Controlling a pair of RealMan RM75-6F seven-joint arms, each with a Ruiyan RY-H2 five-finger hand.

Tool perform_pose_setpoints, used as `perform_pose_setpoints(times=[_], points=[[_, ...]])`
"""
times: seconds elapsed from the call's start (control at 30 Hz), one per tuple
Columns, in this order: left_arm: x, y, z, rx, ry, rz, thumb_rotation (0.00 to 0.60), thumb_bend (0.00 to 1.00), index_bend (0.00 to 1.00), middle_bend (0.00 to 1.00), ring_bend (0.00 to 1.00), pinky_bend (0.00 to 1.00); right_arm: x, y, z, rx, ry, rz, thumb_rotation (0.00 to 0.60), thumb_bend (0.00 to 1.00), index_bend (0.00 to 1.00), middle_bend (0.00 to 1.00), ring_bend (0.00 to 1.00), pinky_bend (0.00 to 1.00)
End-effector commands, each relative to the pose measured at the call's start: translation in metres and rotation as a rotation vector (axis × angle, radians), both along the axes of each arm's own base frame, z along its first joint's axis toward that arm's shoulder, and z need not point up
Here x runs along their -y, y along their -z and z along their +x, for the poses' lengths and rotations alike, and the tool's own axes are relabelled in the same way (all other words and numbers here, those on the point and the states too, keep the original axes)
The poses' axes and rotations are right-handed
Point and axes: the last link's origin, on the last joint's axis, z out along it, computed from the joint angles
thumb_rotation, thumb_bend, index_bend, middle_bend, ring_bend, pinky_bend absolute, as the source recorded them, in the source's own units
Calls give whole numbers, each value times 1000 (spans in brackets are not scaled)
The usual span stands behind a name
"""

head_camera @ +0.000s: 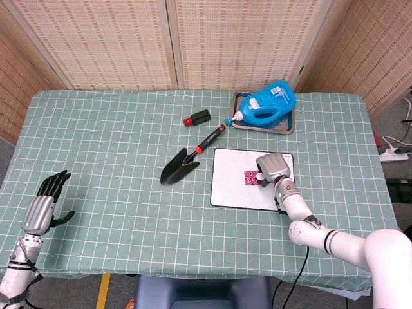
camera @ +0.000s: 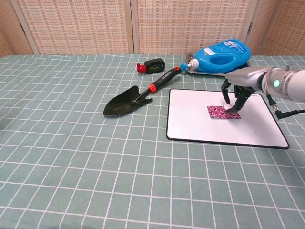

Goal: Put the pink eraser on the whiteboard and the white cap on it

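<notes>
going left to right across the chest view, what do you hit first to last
black trowel → black and red tool → whiteboard → pink eraser → right hand, its fingertips down at the eraser's right end. The blue detergent bottle and its tray overlap these, so they are left out.
</notes>
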Motion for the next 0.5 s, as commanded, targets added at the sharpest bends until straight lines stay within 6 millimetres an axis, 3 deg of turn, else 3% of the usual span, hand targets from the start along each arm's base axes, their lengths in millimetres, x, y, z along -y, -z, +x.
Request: perform_pose_setpoints(times=[0.03,0.13,0.3,0.4,0.5], points=[[0,0,0,-4,-1,0,600,191,0,0,0,0,1,0,-1,-9,7,1,510,96,450,960,946,1000],[0,0,0,1,0,-1,600,190,0,0,0,0,1,-1,-1,-12,11,-2,511,7,366,960,944,1000],[0,0,0,4,-1,0,600,191,0,0,0,0,1,-9,2,1,6,-13,511,0,335,960,943,1000],[0,-1,-1,13,-2,3,600,191,0,0,0,0,-3,-32,10,28,-27,-55,512,0,339,960,943,1000],[1,-3,0,21,8,9,600,191,0,0,0,0,-18,-76,11,58,-82,-147,507,0,351,960,941,1000]])
